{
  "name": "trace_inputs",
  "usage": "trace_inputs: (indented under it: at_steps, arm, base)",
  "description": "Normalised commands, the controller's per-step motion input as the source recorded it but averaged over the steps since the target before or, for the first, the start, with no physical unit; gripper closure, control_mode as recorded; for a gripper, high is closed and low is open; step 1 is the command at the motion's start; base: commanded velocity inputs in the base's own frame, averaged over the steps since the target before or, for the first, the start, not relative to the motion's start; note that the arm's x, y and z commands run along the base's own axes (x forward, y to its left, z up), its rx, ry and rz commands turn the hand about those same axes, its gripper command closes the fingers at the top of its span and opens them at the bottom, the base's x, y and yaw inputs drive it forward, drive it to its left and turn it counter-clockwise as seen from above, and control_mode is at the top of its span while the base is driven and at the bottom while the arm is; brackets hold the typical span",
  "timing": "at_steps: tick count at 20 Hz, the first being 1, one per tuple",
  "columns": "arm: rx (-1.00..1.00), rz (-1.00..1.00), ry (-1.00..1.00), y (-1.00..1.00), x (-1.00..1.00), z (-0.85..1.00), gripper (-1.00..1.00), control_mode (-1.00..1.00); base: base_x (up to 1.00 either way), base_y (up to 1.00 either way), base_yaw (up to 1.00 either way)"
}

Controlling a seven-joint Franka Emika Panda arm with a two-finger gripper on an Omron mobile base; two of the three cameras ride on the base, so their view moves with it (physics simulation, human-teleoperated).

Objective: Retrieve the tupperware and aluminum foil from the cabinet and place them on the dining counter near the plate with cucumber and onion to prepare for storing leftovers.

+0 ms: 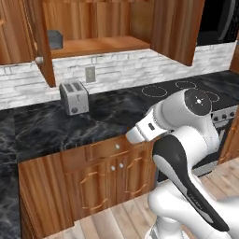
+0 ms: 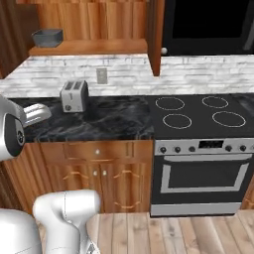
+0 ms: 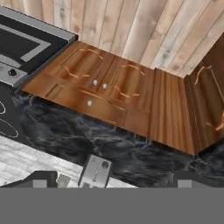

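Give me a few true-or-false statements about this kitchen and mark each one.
1. The cabinet stands open, with the tupperware on its shelf. True.
2. The toaster sits on the stove. False: it stands on the black marble worktop, left of the stove.
3. The tool holds the tupperware. False: its tips stand wide apart with nothing between them, pointing down at the worktop.
4. A wall socket sits on the white brick above the toaster. True.
5. The lower cabinet doors hang open. False: they are closed.
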Motion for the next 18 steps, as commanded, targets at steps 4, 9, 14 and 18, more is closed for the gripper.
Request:
trace_inputs:
  at_steps: [4,9,14,18]
  arm:
    - [0.00,0.00,0.00,0.00,0.00,0.00,-1.00,1.00]
    - [0.00,0.00,0.00,0.00,0.00,0.00,-1.00,1.00]
    - [0.00,0.00,0.00,0.00,0.00,0.00,-1.00,1.00]
    - [0.00,0.00,0.00,0.00,0.00,0.00,-1.00,1.00]
  base:
    - [1.00,0.00,0.03]
    - [0.96,0.03,0.07]
    - [0.69,-0.01,0.13]
    - [0.03,-0.10,0.11]
